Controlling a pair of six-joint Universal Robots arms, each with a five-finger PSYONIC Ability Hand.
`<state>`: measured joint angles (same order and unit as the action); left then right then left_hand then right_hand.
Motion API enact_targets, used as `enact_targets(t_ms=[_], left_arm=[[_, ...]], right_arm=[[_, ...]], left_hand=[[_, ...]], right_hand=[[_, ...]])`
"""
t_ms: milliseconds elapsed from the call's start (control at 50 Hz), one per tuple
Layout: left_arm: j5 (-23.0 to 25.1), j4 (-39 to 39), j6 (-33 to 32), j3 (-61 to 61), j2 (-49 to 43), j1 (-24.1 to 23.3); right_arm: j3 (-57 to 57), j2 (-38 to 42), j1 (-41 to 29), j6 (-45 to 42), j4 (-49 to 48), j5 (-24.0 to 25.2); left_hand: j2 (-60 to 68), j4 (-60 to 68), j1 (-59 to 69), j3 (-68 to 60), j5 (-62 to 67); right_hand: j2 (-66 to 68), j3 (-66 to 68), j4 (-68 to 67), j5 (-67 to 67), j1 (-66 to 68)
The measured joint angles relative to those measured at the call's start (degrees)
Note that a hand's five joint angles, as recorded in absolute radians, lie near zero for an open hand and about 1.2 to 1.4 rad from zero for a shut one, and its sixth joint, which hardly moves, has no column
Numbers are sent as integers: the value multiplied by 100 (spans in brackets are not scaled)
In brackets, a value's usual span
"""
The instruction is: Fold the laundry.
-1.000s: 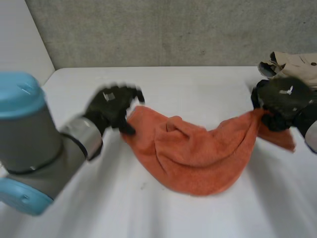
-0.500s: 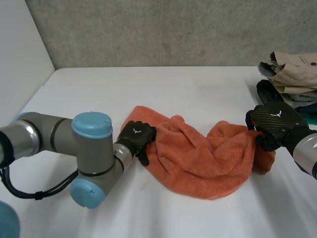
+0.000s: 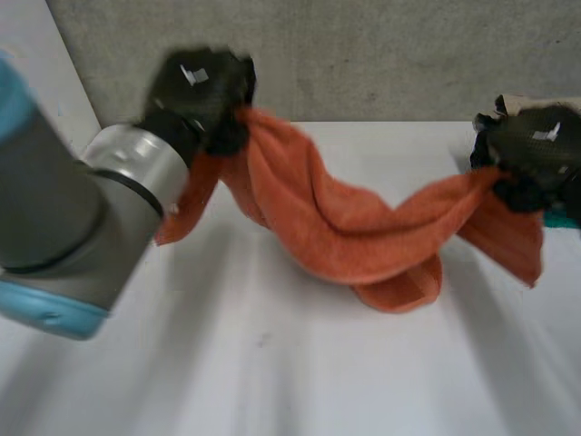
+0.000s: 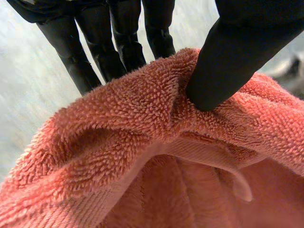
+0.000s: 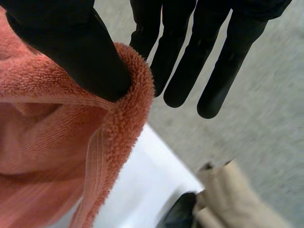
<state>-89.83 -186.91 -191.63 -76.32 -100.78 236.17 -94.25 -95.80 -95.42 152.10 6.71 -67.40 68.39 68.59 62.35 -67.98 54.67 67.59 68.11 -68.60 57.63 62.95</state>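
Observation:
An orange towel hangs stretched between my two hands above the white table, its middle sagging down to the tabletop. My left hand is raised high at the towel's left end, pinching the edge. In the left wrist view the thumb presses the towel against the fingers. My right hand holds the towel's right end, a corner hanging below it. There the thumb pins the towel's edge against the fingers.
A pile of other clothes, beige on top, lies at the table's far right behind my right hand; the beige garment also appears beneath that hand. A grey wall stands behind the table.
My left hand closed on the towel's left edge and lifted it high off the table. My right hand rose too, so the towel now hangs between them.

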Motion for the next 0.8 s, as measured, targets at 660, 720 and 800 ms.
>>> enact_targets(t_ms=[660, 720, 800], left_arm=[[-22, 535, -816, 2435, -3689, 1037], [-20, 421, -804, 2560, -3690, 1109], [-34, -67, -653, 3108, -3608, 1229]], right_arm=[[1779, 3517, -1788, 297, -683, -1979], [1992, 3556, -1802, 271, -919, -2015], [2589, 3590, -1799, 250, -1555, -2115]], left_hand=[[0, 2, 0, -3, 0], [0, 4, 0, -3, 0], [1, 24, 1, -2, 0]], right_hand=[[7, 2, -1, 23, 0], [10, 12, -3, 23, 0], [15, 29, -6, 23, 0]])
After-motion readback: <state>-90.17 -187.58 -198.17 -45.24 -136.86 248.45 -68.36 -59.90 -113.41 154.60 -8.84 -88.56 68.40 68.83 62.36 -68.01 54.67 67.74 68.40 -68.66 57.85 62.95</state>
